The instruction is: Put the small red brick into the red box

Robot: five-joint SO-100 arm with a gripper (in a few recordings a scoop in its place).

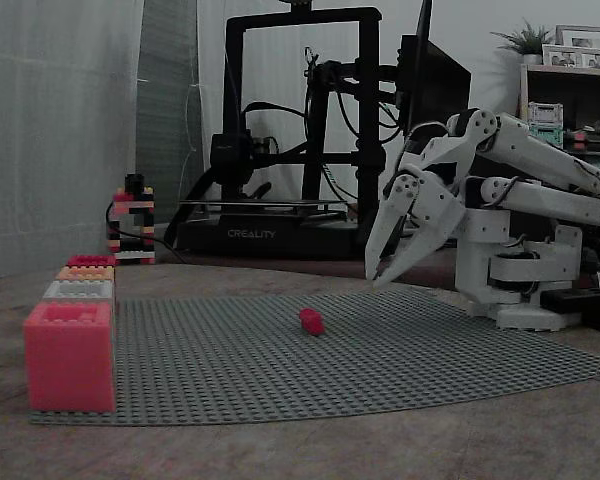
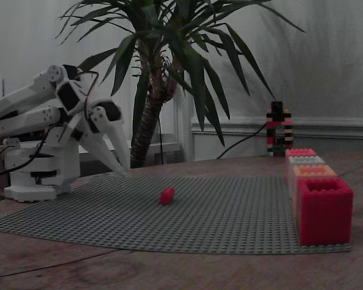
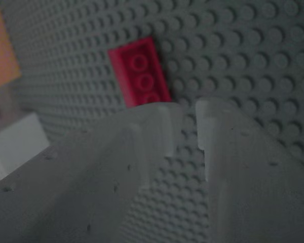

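In the wrist view, the small red brick (image 3: 139, 71) lies at eleven o'clock from your jaws, just beyond the left tip, with its long axis running roughly eleven to five. It rests flat on the grey studded plate (image 3: 253, 55), well apart from the red box (image 1: 70, 355). Your jaws stand a narrow gap apart and hold nothing. The arm (image 1: 540, 160) sits folded with its wrist pitched down, the tips hanging above the plate.

One small red brick (image 1: 311, 321), four boxes (image 2: 324, 208), one grey baseplate (image 1: 380, 360), one brick tower (image 1: 132, 225)
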